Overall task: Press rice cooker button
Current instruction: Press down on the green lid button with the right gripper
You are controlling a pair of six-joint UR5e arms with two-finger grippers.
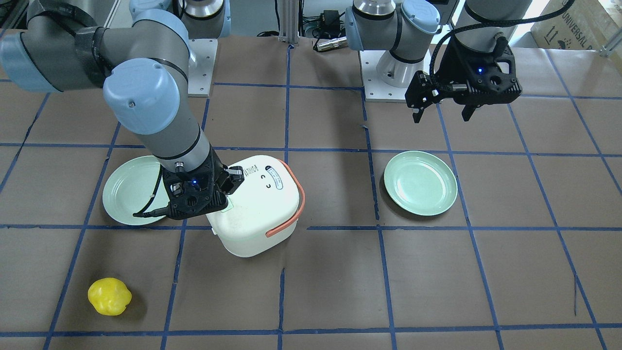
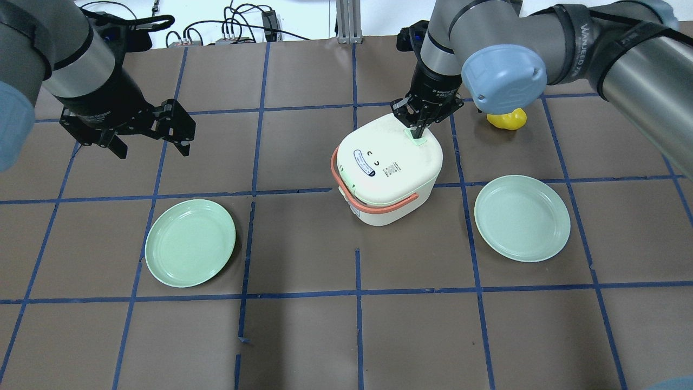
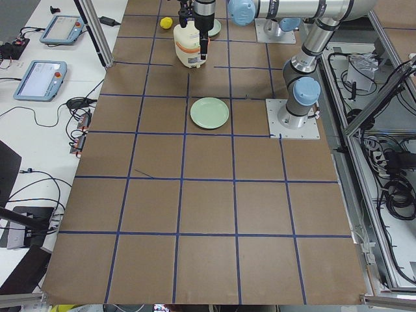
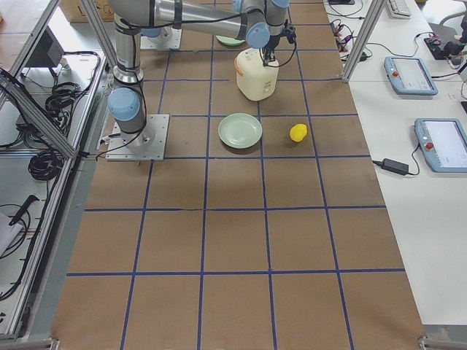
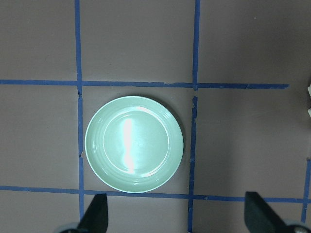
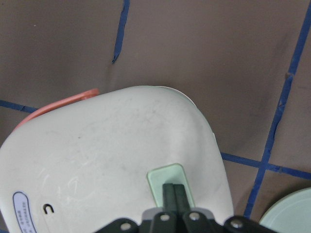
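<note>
Your right gripper (image 2: 419,131), jaws clenched, sat tip-down on the green button (image 6: 158,182) of the rice cooker (image 2: 387,168) mid-desk. The press looked underway, lift-off not yet done. The left gripper (image 2: 152,147) hung aside, jaws released.

Right gripper (image 2: 418,133): on top of the rice cooker (image 2: 387,170), at the lid corner farthest from the robot, its tips down on the button (image 6: 160,177).
Rice cooker: stands on the table (image 2: 303,336), its body spreading from the right gripper toward the robot and to its left.
Handle (image 2: 379,206): round the cooker's sides away from the right gripper.
Right plate (image 2: 522,218): on the table, right of the right gripper and nearer the robot; near the cooker, not touching.
Toy fruit (image 2: 506,120): on the table just right of the right gripper, partly behind the arm's joint.
Left gripper (image 2: 150,142): well left of the right gripper, in the air.
Left plate (image 2: 189,249): on the table beneath the left gripper, apart from it.
</note>
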